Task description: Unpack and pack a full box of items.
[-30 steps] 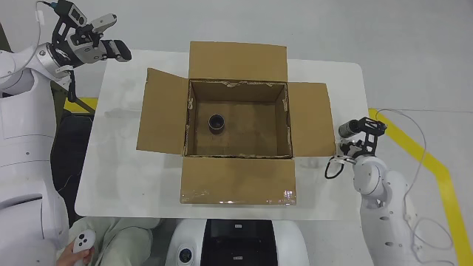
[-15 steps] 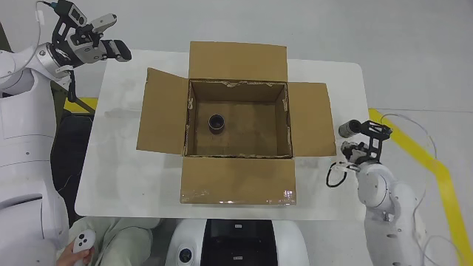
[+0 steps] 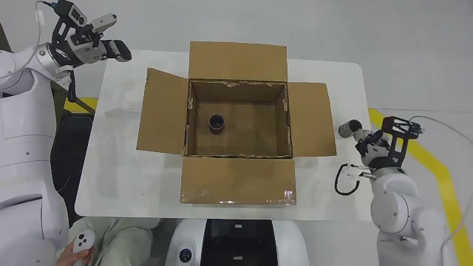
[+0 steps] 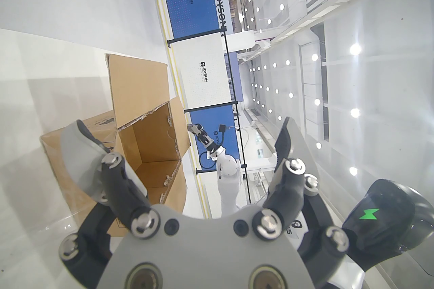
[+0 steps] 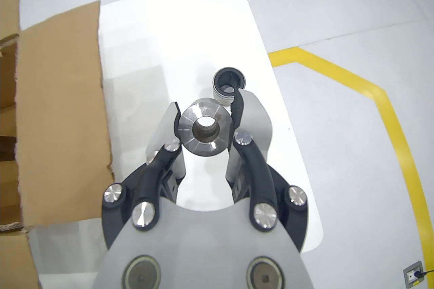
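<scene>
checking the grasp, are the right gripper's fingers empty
No, the right gripper has its fingers closed on a metal sleeve, one finger on each side of it.

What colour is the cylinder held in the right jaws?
Silver-grey, bare shiny metal: the hollow metal cylinder shows best in the right wrist view.

Bright, even light falls from rows of ceiling lamps (image 4: 355,48) high over the hall. The white table (image 5: 190,43) glares almost blank beside my right gripper (image 5: 207,107), and the metal sleeve (image 5: 185,131) it clamps gleams. Inside the box (image 3: 236,89) the floor sits in soft shade. Both wrist views bow straight lines near their edges
</scene>
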Controlling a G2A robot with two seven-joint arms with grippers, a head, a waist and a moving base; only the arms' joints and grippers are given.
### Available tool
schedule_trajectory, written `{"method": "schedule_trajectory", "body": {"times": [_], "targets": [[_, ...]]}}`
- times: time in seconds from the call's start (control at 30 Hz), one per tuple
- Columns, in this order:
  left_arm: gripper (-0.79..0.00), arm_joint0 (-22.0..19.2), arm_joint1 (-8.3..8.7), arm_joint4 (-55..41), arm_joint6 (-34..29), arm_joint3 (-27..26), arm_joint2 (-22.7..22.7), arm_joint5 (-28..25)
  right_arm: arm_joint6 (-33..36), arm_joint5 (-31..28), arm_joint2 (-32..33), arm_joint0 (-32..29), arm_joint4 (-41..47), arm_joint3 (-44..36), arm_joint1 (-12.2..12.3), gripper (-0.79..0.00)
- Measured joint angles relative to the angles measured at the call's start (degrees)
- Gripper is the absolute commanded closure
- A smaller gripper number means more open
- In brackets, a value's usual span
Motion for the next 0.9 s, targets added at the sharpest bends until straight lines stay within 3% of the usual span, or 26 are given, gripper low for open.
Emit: {"method": "schedule_trajectory", "body": {"times": [0.4,0.63,0.9], "targets": [[-0.785,0.0,0.0,0.0,0.0,0.0,0.0,0.0,-4.16,-3.93,-4.62,0.94,0.71,-6.13,0.0,0.0],[-0.785,0.0,0.0,0.0,0.0,0.0,0.0,0.0,-2.86,-7.5,-13.17,6.15,-0.13,-4.63,-0.09,0.0],[-0.785,0.0,0.0,0.0,0.0,0.0,0.0,0.0,-1.8,-7.76,-23.96,13.29,-4.93,-0.43,-0.63,0.0]]}}
